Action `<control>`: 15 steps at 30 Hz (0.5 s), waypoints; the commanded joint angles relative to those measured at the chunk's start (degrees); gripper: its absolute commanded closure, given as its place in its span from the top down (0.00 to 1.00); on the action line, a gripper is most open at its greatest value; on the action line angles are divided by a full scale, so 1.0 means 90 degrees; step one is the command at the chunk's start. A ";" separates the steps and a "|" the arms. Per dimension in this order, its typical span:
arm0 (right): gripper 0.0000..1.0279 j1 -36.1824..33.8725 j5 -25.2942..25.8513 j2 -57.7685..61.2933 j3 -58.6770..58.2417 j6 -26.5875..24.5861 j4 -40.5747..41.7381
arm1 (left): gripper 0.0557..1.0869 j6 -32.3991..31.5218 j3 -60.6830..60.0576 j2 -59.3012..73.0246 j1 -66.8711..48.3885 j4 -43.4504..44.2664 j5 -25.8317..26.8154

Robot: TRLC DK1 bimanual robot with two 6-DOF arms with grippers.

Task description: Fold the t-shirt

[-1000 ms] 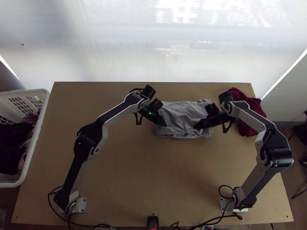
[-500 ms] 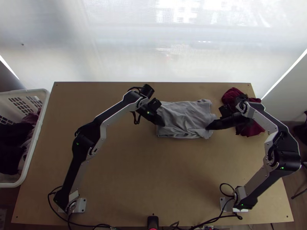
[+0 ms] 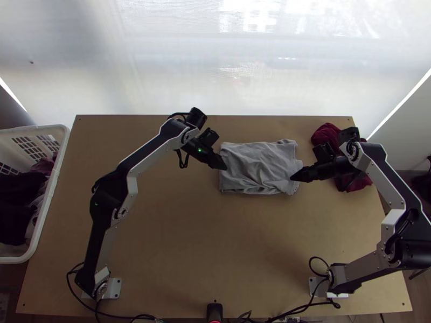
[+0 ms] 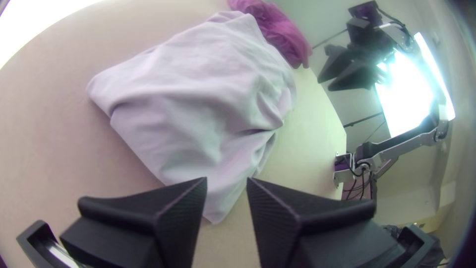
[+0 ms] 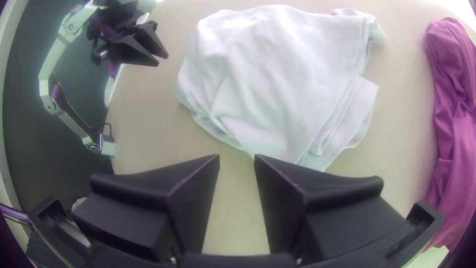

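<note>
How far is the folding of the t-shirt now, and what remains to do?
Folding looks mostly done: the grey t-shirt lies in a rough rectangle. Nothing is in hand; the left gripper and right gripper are open at its sides. Perhaps left: smoothing its wrinkles and uneven edge.

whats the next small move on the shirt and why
I'd probably have the right gripper pinch the shirt's under layer and even it up: that layer pokes out past the top ones, and the gripper is open at that side.
</note>
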 commanded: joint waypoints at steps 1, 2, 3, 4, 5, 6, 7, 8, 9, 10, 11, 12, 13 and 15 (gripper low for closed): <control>0.60 0.0602 0.0163 -0.0581 -0.0120 0.0149 -0.0096 | 0.84 0.0015 -0.0234 -0.0396 0.0145 0.0026 -0.0363; 0.64 0.0710 0.0251 -0.0659 -0.0150 0.0149 -0.0096 | 0.92 0.0015 -0.0332 -0.0484 0.0145 0.0104 -0.0471; 0.68 0.0827 0.0359 -0.0737 -0.0189 0.0149 -0.0096 | 0.95 0.0015 -0.0469 -0.0572 0.0125 0.0221 -0.0539; 0.71 0.0944 0.0554 -0.0796 -0.0238 0.0139 -0.0067 | 0.95 0.0015 -0.0615 -0.0660 0.0106 0.0358 -0.0607; 0.72 0.1052 0.0788 -0.0845 -0.0306 0.0139 -0.0028 | 0.95 0.0015 -0.0771 -0.0748 0.0096 0.0494 -0.0685; 0.74 0.1139 0.1003 -0.0884 -0.0355 0.0129 -0.0008 | 0.95 -0.0004 -0.0937 -0.0836 0.0086 0.0641 -0.0803; 0.76 0.1159 0.1120 -0.0923 -0.0394 0.0129 -0.0008 | 0.95 -0.0072 -0.1064 -0.0894 0.0086 0.0768 -0.0842; 0.76 0.1159 0.1140 -0.0942 -0.0413 0.0129 0.0002 | 0.95 -0.0141 -0.1133 -0.0904 0.0096 0.0797 -0.0842; 0.76 0.1139 0.1140 -0.1011 -0.0433 0.0139 -0.0008 | 0.95 -0.0219 -0.1162 -0.0885 0.0106 0.0787 -0.0812; 0.76 0.1130 0.1140 -0.1069 -0.0462 0.0139 0.0002 | 0.95 -0.0258 -0.1201 -0.0846 0.0125 0.0778 -0.0705; 0.76 0.1110 0.1140 -0.1128 -0.0482 0.0139 0.0002 | 0.95 -0.0268 -0.1250 -0.0816 0.0145 0.0778 -0.0637; 0.76 0.1100 0.1140 -0.1186 -0.0501 0.0139 0.0002 | 0.95 -0.0297 -0.1260 -0.0767 0.0164 0.0787 -0.0597; 0.77 0.1100 0.1140 -0.1235 -0.0521 0.0139 0.0002 | 0.95 -0.0317 -0.1269 -0.0719 0.0194 0.0827 -0.0558; 0.77 0.1091 0.1140 -0.1294 -0.0570 0.0139 0.0011 | 0.95 -0.0453 -0.1260 -0.0631 0.0243 0.0973 -0.0519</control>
